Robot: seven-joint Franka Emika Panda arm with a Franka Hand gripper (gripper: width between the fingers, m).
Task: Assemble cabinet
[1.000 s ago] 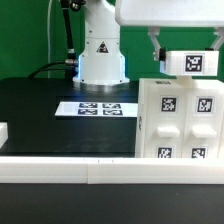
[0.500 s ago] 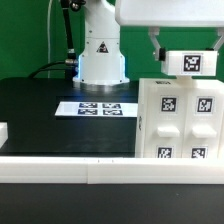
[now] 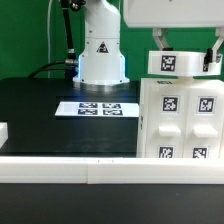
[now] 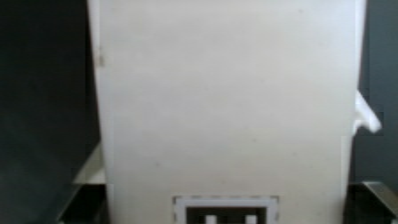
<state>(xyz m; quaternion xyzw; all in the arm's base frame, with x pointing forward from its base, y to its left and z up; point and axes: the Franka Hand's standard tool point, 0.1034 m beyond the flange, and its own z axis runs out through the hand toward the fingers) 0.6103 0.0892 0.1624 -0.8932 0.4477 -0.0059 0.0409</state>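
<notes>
The cabinet box, large and white with several black-and-white tags, stands at the exterior view's right. My gripper hangs just above its top, with its two fingers on either side of the small tagged block. It is shut on the block and holds it level, close over the box. In the wrist view a tall white surface fills most of the frame, with a tag at one end. My gripper shows only as dark edges beside it. Two front panels with handles are in view on the box.
The marker board lies flat on the black table in front of the white robot base. A long white rail edges the table's front. A small white piece sits at the exterior view's left edge.
My gripper and the held block have turned, and the block is still over the cabinet box. Nothing else has moved.
</notes>
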